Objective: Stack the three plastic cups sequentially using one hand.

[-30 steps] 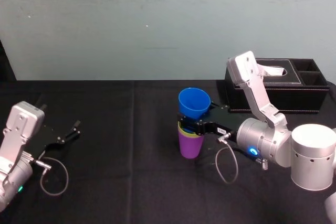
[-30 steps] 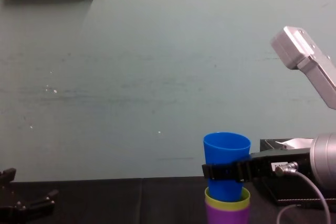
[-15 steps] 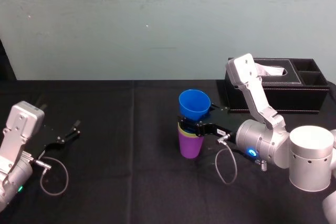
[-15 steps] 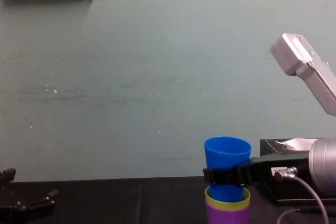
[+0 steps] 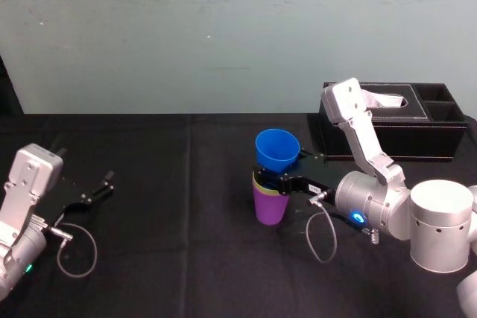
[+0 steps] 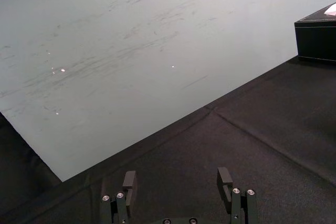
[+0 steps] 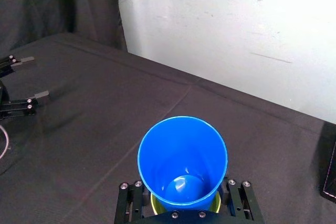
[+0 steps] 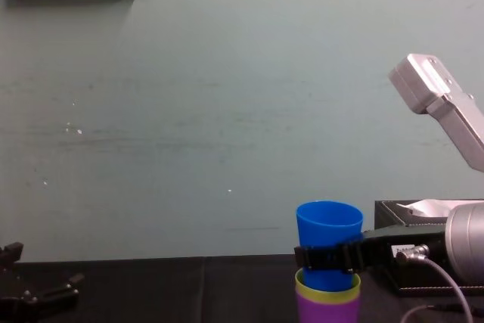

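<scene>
I am watching the right gripper (image 5: 279, 177) reaching in from the right side of the black cloth-covered table (image 5: 171, 251), and its jaws are pinching the bright blue tapered plastic cup (image 5: 276, 150) from both sides, low on the wall. In the right wrist view the right gripper (image 7: 182, 191) is bracketing the blue cup (image 7: 182, 153) with one black finger at each flank, and I am looking straight down into the cup's open mouth.

The blue cup is sitting partly inside the yellow-green plastic cup (image 5: 258, 182), which is itself nested in the purple plastic cup (image 5: 268, 205). The purple cup is standing on the cloth near the middle of the table. From the chest view the blue cup (image 8: 328, 225) is standing upright with most of its height showing above the yellow-green rim (image 8: 327, 293), and the gripper's fingers (image 8: 327, 258) are crossing it as a dark band just above that rim. The purple cup (image 8: 327, 312) is showing at the bottom edge there.

A grey cable (image 5: 322, 234) is looping down from the right forearm onto the cloth. The black tissue box (image 5: 395, 123) is sitting behind the right arm, near the pale green wall (image 5: 186, 35).

The left gripper (image 5: 100, 187) is lying idle at the far left of the table, well apart from the cups; in the left wrist view its jaws (image 6: 177, 179) are standing spread with nothing between them.
</scene>
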You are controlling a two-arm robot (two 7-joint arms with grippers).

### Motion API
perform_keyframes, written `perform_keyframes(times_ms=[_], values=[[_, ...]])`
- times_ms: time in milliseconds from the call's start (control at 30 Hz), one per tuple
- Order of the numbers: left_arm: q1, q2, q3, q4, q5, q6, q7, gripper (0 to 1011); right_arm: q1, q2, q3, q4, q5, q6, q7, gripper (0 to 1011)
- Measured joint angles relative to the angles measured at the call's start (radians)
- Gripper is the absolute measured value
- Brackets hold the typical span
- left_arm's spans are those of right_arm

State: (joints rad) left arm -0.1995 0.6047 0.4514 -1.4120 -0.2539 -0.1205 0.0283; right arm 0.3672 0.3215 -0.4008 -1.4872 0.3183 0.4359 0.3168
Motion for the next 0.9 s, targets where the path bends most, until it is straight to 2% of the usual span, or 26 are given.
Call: perform_keyframes(times_ms=[100,233,367,533,833,900], values=[[0.000,0.000,0.000,0.000,0.000,0.000,0.000,1000,0.000,0.000,0.000,0.000,0.000,0.000,0.000,724],[0.000,0.000,0.000,0.000,0.000,0.000,0.000,1000,0.000,0.000,0.000,-0.001,0.000,0.000,0.000,783],[0.000,0.000,0.000,0.000,0.000,0.000,0.000,1000,0.000,0.001,0.000,-0.001,-0.001,0.001,0.000,919],[0.000,0.000,0.000,0.000,0.000,0.000,0.000,1000,-0.001,0.001,0.000,-0.002,-0.001,0.001,-0.001,1004],[0.000,0.000,0.000,0.000,0.000,0.000,0.000,1000,-0.001,0.001,0.000,-0.003,-0.001,0.000,-0.001,1004],[0.000,0.000,0.000,0.000,0.000,0.000,0.000,1000,-0.008,0.001,0.002,-0.009,-0.005,-0.016,-0.007,1004]])
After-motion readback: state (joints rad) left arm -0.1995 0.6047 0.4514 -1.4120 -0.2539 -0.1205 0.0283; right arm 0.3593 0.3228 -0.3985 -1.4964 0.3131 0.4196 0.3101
